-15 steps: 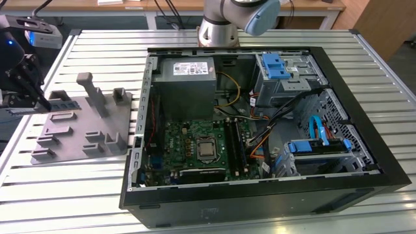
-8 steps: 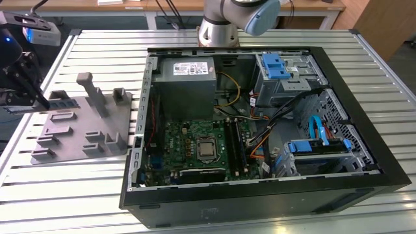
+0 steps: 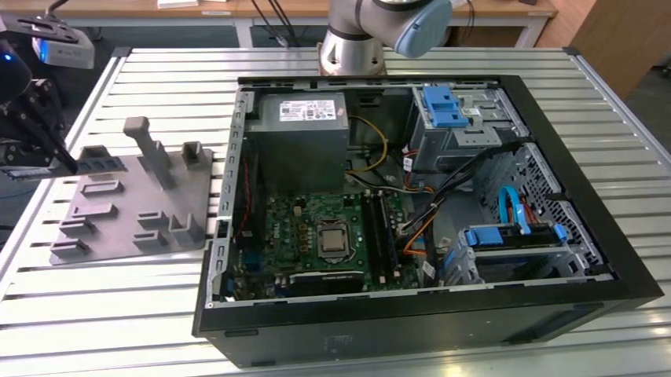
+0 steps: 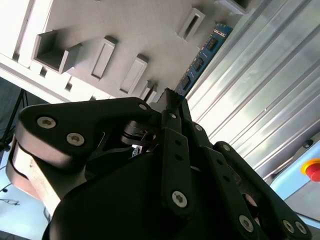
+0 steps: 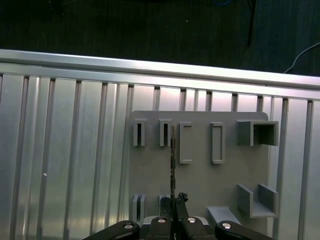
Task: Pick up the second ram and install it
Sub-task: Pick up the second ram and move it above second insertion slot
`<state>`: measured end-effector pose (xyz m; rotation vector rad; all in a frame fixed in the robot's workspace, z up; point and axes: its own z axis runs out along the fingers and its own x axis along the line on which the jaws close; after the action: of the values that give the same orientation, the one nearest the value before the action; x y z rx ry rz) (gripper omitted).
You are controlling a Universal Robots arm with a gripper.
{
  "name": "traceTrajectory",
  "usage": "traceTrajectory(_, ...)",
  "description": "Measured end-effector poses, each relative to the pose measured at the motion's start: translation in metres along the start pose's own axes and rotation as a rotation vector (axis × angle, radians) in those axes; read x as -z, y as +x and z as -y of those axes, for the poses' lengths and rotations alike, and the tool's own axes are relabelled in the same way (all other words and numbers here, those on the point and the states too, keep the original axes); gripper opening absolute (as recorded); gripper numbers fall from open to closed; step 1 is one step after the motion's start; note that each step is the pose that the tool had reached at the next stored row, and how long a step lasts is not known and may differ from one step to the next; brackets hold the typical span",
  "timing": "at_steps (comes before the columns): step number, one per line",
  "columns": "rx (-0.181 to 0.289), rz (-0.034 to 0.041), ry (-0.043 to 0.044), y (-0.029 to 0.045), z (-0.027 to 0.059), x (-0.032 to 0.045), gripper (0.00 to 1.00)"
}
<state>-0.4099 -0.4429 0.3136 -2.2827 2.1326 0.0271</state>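
- Hand (image 4: 170, 97) clamped shut near the middle of the second ram (image 4: 200, 62), blue board and dark chips jutting past the fingertips.
- Held over the grey tray (image 4: 125, 30) on the slatted counter (image 3: 126, 314), at the exterior view's left, well apart from the open computer case (image 3: 419, 330).
- Edge-on in the first wrist view, a thin line running between the tray's upright blocks; cannot tell whether fully clear of them.
- Likely hazard: gripped near the middle only, so liable to tilt or slip in the grip if knocked against a block.
- Further hazard, by judgement: a tilted stick meeting the black slot rails (image 3: 383, 232) beside the processor (image 3: 335, 239) at a skew, failing to seat or straining the board.
- Also a snag risk from the orange and black cables (image 3: 419, 232) lying just beside those rails.
- Writing: pale label on the power supply (image 3: 301, 110), print too small to read.
- No legible lettering on the second ram or the grey tray.
- Red button (image 4: 312, 170) at the edge of the second wrist view, no marking to be made out.
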Motion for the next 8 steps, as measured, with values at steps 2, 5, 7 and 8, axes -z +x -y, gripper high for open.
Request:
traceTrajectory(2, 0.0, 0.0, 0.0, 0.0, 0.0, 0.0017, 0.14)
traceTrajectory(5, 0.0, 0.0, 0.0, -0.0001, 0.0, 0.0042, 0.14)
traceTrajectory(7, 0.0, 0.0, 0.0, -0.0001, 0.0, 0.0061, 0.14)
traceTrajectory(8, 0.0, 0.0, 0.0, -0.0002, 0.0, 0.007, 0.14)
